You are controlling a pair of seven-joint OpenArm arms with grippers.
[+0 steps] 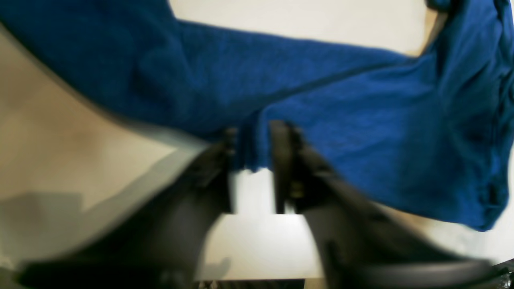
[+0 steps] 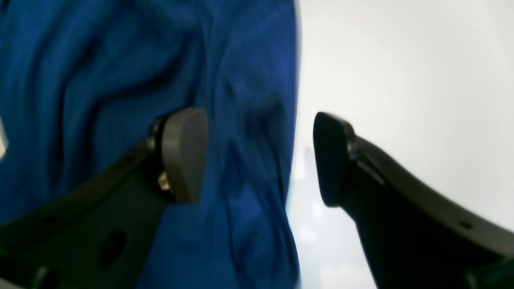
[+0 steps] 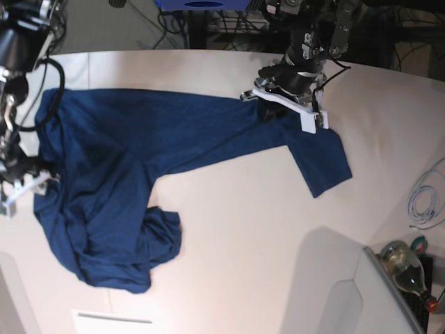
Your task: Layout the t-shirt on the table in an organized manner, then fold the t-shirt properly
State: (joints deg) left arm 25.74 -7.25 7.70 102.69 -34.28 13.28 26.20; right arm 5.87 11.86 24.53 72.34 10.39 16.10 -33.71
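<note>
My left gripper [image 1: 252, 160] is sitting at the far side of the table [image 3: 229, 229], jaws narrowly parted with a fold of the t-shirt [image 3: 160, 149] between the fingertips; the picture is blurred, so I cannot tell if it is pinching the cloth or letting it go. My right gripper [image 2: 260, 156] is standing wide, one finger over the blue fabric and the other over bare white tabletop, straddling the shirt's edge and gripping nothing. In the base view it is at the left edge of the shirt [image 3: 28, 182].

The navy t-shirt is lying on the table but far from laid out. A long band is stretching from the left side toward the left gripper, ending in a flap that is angling down to the right. The rest is hanging in a rumpled mass down the left, with a bunched lump near the front where cloth is doubling over itself. I cannot tell which part is sleeve, hem or collar.

I'm judging us early in the layout stage: shirt is on the table and partly stretched, but not flat or squared. Left to do: smoothing the bunched lower part, squaring the body and sleeves, then all of the folding.

A bottle [image 3: 403, 261] and a white cable [image 3: 421, 202] are sitting off to the right, well apart from the cloth.
</note>
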